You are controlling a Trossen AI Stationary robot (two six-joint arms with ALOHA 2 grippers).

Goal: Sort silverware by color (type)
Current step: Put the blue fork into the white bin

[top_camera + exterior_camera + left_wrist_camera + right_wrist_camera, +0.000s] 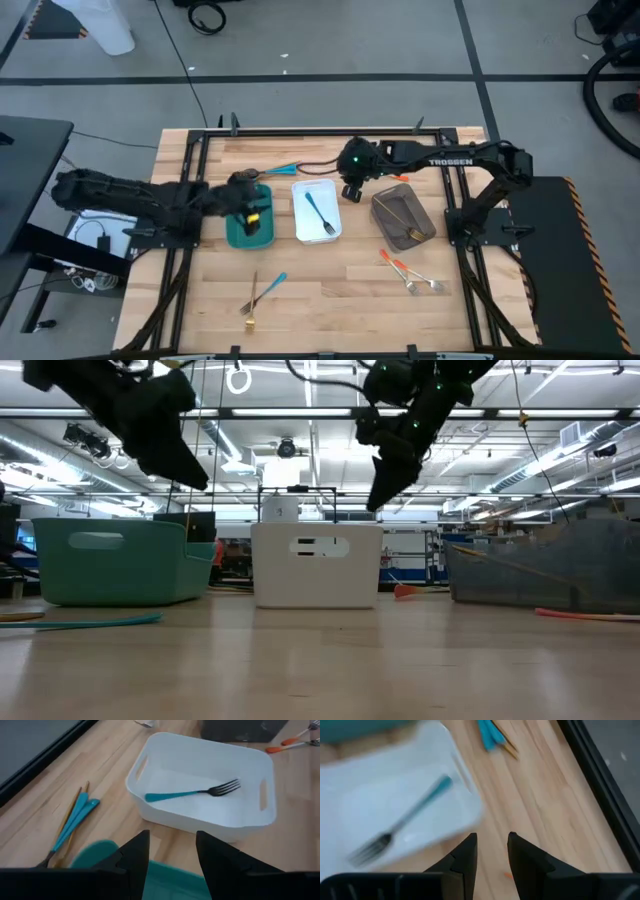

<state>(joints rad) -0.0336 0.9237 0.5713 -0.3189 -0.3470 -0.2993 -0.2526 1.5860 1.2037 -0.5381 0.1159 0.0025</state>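
Observation:
A blue-handled fork (192,793) lies flat in the white tray (300,228), between the teal tray (262,238) and the grey-brown tray (385,205), which holds a gold piece (408,226). My left gripper (172,855) hangs open over the teal tray's far end, with nothing between its fingers. My right gripper (491,851) hangs open above the table just beyond the white tray's far right corner, also with nothing in it. More silverware lies loose on the table: blue-handled pieces at the far side (281,167), a blue and a gold piece near the front (262,293), orange-handled pieces at the right (405,270).
A black frame (320,134) runs around the wooden table top. The three trays stand in a row across the middle. Bare wood shows between the trays and the near edge, apart from the loose silverware.

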